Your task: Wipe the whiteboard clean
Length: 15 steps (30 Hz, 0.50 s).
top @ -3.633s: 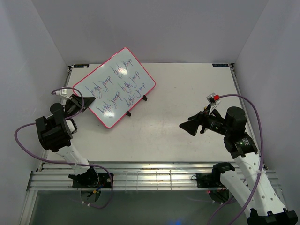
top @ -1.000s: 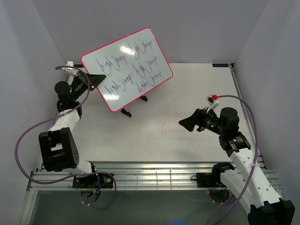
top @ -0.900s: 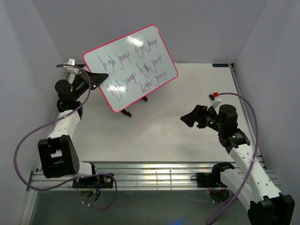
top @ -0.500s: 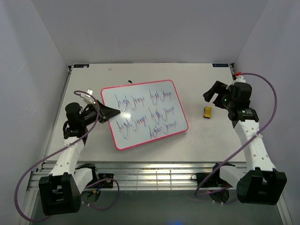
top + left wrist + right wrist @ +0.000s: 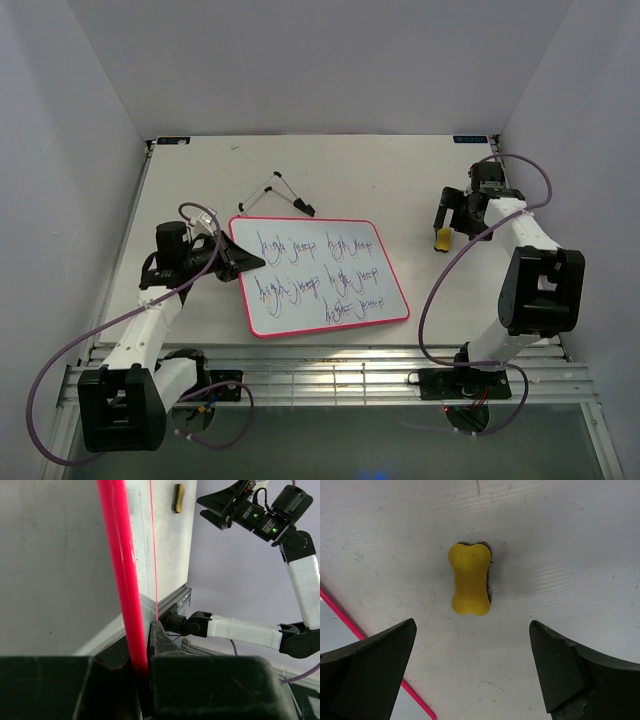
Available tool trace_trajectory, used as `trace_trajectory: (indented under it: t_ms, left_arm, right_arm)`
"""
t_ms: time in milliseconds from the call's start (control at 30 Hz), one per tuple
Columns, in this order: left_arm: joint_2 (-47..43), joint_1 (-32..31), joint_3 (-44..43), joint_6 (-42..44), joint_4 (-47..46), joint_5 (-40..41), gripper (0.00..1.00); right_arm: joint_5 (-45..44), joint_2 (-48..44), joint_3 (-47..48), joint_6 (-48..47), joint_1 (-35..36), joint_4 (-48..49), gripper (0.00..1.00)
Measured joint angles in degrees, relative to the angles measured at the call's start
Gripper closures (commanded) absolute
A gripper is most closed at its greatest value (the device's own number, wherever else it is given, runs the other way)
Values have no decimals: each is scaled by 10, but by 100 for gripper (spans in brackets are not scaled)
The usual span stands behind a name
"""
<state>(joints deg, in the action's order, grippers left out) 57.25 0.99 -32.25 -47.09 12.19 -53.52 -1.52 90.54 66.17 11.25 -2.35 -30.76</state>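
Pink-rimmed and covered in blue-purple script, the whiteboard (image 5: pixel 320 277) lies mid-counter (image 5: pixel 350 170), its 9 o'clock edge pinched in the left claw (image 5: pixel 144 656). Whether that edge rests fully flat is hard to tell. At roughly 2 o'clock from the board sits the yellow eraser (image 5: pixel 470 578), with the right claw (image 5: pixel 472 627) spread wide above it, touching nothing. The step in hand looks like fetching the eraser. The next move calls for a straight descent, closing across its narrow waist, then carrying it to the writing.

The whiteboard (image 5: pixel 330 625) runs off the right wrist view's edge.
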Motion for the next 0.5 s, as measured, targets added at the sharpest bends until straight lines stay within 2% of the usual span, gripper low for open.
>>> trace_trajectory:
  t_ms: [33,233,333,500]
  left_arm:
    - [3,-1,-3,4,18,5,100]
    - [12,-21,-11,18,74,9,100]
    - [16,-26,-10,30,86,0,100]
    - [26,-26,-10,52,102,-3,100]
  right_arm:
    - [-5,14,3,-4,0,-6,6]
    - [-33,76,28,-17,9,-13,16]
    - [-40,94,43,-24,19,-12,24]
    - [-48,122,56,-27,40,-10,29]
